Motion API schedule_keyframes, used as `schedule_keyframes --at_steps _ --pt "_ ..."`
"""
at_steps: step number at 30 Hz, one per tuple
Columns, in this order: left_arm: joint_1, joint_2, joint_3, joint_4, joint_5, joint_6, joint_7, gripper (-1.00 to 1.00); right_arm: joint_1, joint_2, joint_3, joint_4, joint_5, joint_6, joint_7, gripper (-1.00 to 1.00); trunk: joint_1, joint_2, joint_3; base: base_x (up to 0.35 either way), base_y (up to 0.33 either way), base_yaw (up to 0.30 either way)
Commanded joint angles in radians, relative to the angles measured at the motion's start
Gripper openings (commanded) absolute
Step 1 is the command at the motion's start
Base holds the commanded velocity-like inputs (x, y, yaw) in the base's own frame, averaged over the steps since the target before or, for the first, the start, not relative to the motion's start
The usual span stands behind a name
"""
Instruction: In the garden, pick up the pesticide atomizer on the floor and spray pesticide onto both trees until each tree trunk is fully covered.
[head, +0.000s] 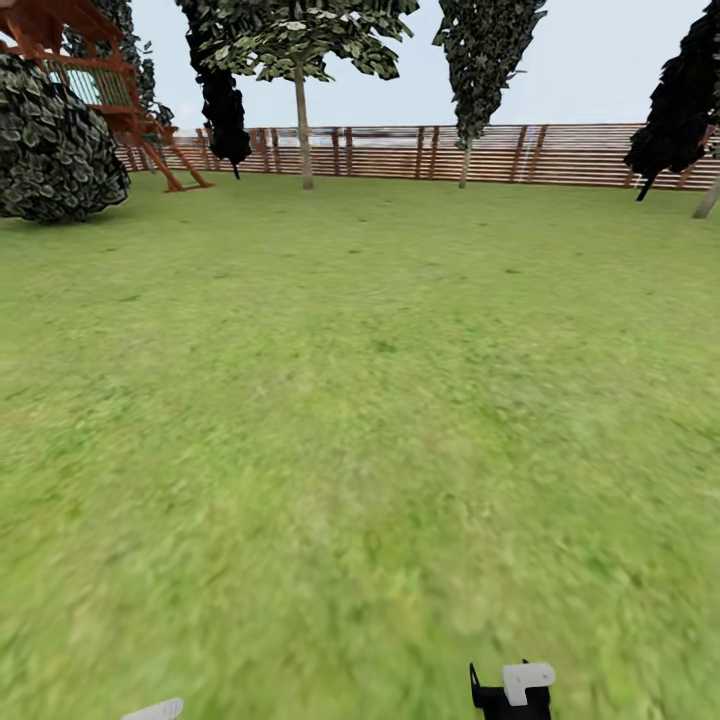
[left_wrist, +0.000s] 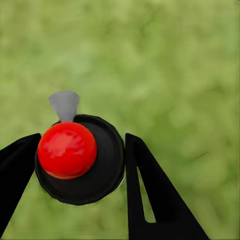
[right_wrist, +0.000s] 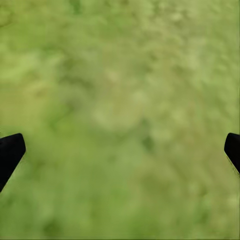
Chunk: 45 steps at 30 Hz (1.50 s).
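The pesticide atomizer (left_wrist: 106, 167), a black round body with a red top (left_wrist: 67, 150) and a grey nozzle (left_wrist: 64, 104), sits between the two black fingers of my left gripper (left_wrist: 82, 139), which is shut on it above grass. My right gripper (right_wrist: 120, 145) hangs open over bare lawn with nothing between its fingers. Far across the garden lawn (head: 360, 400), a tree with a bare pale trunk (head: 303, 130) stands by the fence. A second thin-trunked tree (head: 465, 160) stands to its right. The floor is in view.
A brown slat fence (head: 560, 155) closes the far side. A wooden playset (head: 110, 90) and a big dark bush (head: 55, 150) stand at the far left, and black conifers (head: 225, 110) by the fence. Part of my right arm (head: 515, 690) shows at the bottom edge.
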Motion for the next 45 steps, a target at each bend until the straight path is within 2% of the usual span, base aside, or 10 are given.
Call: schedule_keyframes --at_steps 1,9,38,45 --pt "0.000 0.000 -0.008 0.000 0.008 -0.003 0.000 -1.00 0.000 0.000 0.009 0.000 -0.006 -0.001 -0.004 1.00 0.000 0.000 0.001 0.127 0.000 0.125" --pt "0.000 -0.005 -0.009 0.000 0.002 -0.003 0.000 -1.00 0.000 0.000 0.009 0.000 -0.006 -0.001 -0.004 1.00 0.000 0.000 0.012 0.111 0.000 0.119" --pt "0.000 0.000 -0.008 0.000 0.008 -0.003 0.000 -1.00 0.000 0.000 0.009 0.000 -0.006 -0.001 -0.003 1.00 0.000 0.000 0.056 0.337 0.000 0.021" --pt "0.000 -0.001 -0.009 0.000 0.007 -0.003 0.000 -1.00 0.000 0.000 0.009 0.000 -0.006 -0.001 -0.004 1.00 0.000 0.000 0.057 0.340 -0.004 0.045"
